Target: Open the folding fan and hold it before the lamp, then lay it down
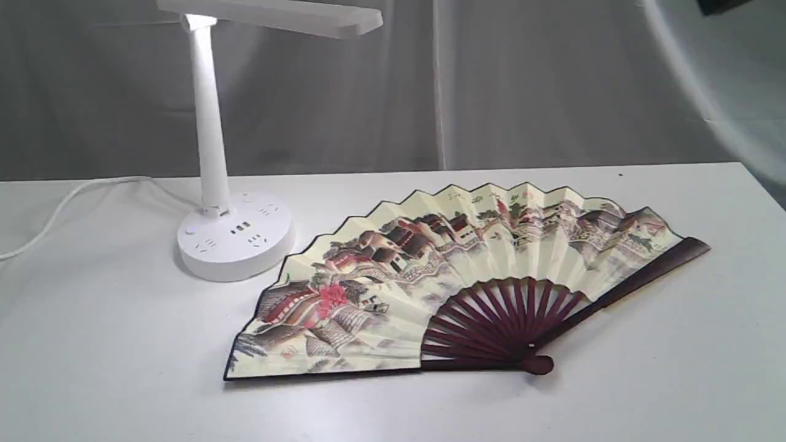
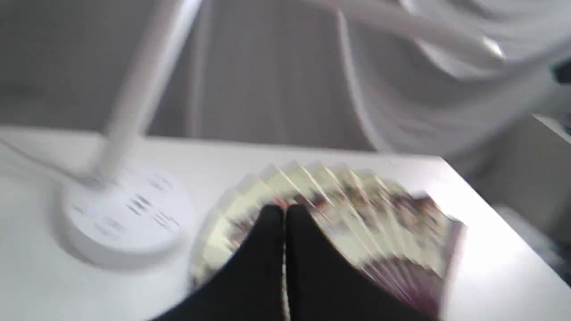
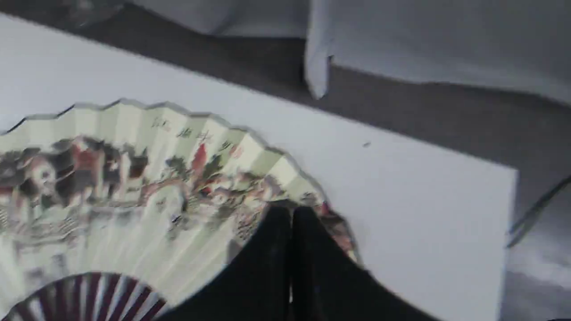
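Observation:
The folding fan (image 1: 442, 276) lies spread open and flat on the white table (image 1: 92, 368), painted side up, its maroon ribs meeting at a pivot near the front. The white lamp (image 1: 212, 159) stands just left of it, round base close to the fan's left edge. Only a bit of my right gripper appears in the exterior view. In the left wrist view my left gripper (image 2: 284, 214) is shut and empty, above the blurred fan (image 2: 357, 209) with the lamp (image 2: 129, 214) beside it. My right gripper (image 3: 291, 214) is also shut on nothing, hovering over the fan's (image 3: 134, 178) outer leaf.
The lamp's white cord (image 1: 67, 202) trails off to the left across the table. A grey curtain (image 1: 491, 80) hangs behind. The table's right edge (image 1: 761, 184) lies just beyond the fan's dark guard stick.

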You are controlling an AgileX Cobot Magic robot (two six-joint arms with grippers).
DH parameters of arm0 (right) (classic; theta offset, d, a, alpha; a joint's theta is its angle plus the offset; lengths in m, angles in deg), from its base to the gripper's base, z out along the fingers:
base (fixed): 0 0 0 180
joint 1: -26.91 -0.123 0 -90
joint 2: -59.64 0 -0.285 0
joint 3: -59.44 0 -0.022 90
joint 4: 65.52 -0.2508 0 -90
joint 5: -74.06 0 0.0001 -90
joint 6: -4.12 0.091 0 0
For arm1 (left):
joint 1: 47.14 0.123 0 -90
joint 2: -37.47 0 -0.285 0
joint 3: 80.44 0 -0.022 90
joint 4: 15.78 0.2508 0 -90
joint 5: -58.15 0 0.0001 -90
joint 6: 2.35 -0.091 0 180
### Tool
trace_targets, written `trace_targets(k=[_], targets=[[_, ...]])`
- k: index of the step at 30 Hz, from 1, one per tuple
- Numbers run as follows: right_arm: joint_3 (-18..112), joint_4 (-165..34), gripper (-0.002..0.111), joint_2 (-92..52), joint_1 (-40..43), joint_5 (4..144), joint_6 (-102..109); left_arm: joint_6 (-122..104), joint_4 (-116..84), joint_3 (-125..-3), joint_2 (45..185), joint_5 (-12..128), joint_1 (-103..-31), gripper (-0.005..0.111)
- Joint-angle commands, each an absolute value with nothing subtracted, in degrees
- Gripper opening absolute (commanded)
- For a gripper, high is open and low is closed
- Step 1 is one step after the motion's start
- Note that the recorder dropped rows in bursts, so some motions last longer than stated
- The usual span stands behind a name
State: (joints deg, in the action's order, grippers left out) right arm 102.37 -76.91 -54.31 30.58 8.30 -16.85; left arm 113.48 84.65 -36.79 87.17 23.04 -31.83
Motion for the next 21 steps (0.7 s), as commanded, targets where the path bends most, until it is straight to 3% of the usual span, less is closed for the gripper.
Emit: trace_targets(k=[1, 8, 12, 18, 21], targets=[[102.0, -62.78, 0.0, -49.53, 27.15, 13.9, -8.67, 108.07, 84.17, -36.14, 79.1, 41.43, -31.78, 0.0], [102.0, -57.92, 0.0, -44.23, 25.31, 16.46, -4.86, 71.49, 82.49, -30.54, 73.59, 76.24, -31.78, 0.0], [101.89, -52.93, 0.0, -42.03, 25.31, 15.53, -1.88, 56.93, 44.59, -33.41, 73.71, 98.89, -32.05, 0.0], [101.89, -54.66, 0.0, -37.88, 25.31, 14.41, -1.67, 0.86, -17.13, -35.19, 81.32, 113.01, -32.05, 0.0], [101.89, -55.63, 0.0, -36.44, 25.31, 14.14, -1.98, -10.04, -35.08, -35.19, 89.24, 124.06, -32.05, 0.0]])
